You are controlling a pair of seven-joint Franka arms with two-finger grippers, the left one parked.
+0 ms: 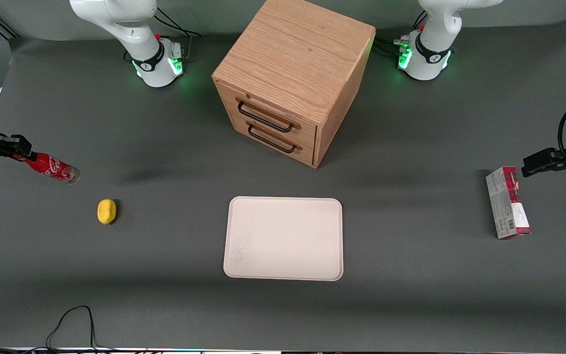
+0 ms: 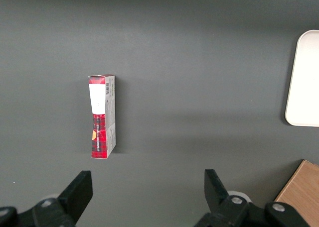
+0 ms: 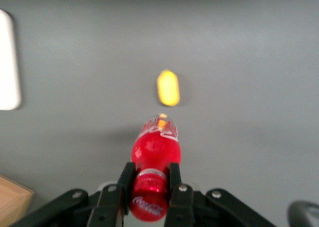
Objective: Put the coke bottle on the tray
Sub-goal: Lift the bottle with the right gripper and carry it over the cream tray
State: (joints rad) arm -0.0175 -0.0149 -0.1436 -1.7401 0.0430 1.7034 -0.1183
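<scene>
Front view: hand (image 1: pixel 17 150) grips tilted coke bottle (image 1: pixel 53 168) by neck.

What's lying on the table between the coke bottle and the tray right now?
In the front view, the pincer holds the coke bottle at the working arm's end. Only a small yellow object lies between it and the tray.

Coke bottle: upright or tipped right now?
Tipped. The coke bottle hangs slanted in the gripper, clamped at its cap end, toward the working arm's end, off the tray.
</scene>
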